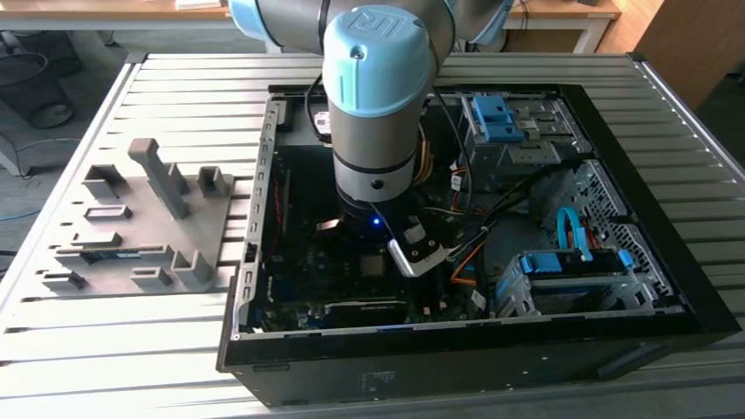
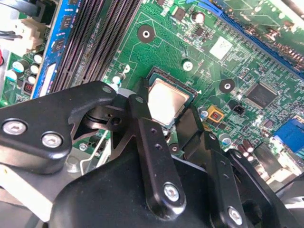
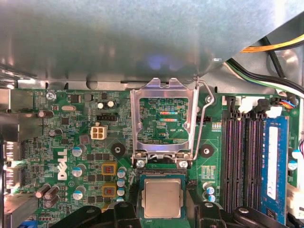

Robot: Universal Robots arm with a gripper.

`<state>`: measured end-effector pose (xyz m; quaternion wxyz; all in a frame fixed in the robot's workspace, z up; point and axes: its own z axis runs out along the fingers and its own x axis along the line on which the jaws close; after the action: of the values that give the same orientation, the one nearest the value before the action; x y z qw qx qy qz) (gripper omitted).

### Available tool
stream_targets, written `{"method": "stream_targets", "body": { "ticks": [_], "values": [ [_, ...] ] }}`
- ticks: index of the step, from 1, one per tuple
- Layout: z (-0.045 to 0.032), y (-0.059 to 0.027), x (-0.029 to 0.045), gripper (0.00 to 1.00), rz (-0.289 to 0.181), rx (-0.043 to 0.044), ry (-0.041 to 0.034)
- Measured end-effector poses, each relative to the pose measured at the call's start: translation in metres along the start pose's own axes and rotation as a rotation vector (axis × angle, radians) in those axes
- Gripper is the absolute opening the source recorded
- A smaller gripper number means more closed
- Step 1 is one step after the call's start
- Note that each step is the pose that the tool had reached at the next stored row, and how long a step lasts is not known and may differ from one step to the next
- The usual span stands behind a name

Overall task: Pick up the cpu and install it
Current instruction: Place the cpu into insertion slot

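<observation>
The cpu (image 3: 163, 197), a small square chip with a silvery face, lies flat inside its socket on the green motherboard (image 3: 71, 142). My gripper (image 3: 163, 205) hangs right over it, open, one black finger (image 3: 127, 211) on each side of the socket and a thin strip of socket frame showing between finger and chip. In the second wrist view the cpu (image 2: 167, 99) shows between the two fingers (image 2: 142, 128) of the gripper (image 2: 166, 118). In the exterior view the arm reaches down into the open computer case (image 1: 349, 384), with the gripper (image 1: 375, 258) low over the board.
The socket's metal load plate (image 3: 163, 90) stands raised with its wire lever (image 3: 203, 118) beside it. Black memory slots (image 3: 240, 156) and a blue stick (image 3: 275, 156) lie next to the socket. Cables (image 1: 489, 218) and drive cages (image 1: 570, 279) crowd the case. A grey fixture tray (image 1: 140, 227) sits at the exterior view's left.
</observation>
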<state>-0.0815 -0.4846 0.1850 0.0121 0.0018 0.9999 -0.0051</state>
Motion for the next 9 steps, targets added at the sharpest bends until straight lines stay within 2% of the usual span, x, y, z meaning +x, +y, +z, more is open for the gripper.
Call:
{"method": "stream_targets", "body": {
  "ticks": [4,5,9],
  "values": [
    [0.0003,0.0001,-0.0002,0.48,0.000,-0.0005,-0.0003],
    [0.0003,0.0001,-0.0002,0.53,0.000,-0.0004,-0.0002],
    [0.0001,0.0000,0.0000,0.53,0.000,-0.0002,-0.0001]
  ]
}}
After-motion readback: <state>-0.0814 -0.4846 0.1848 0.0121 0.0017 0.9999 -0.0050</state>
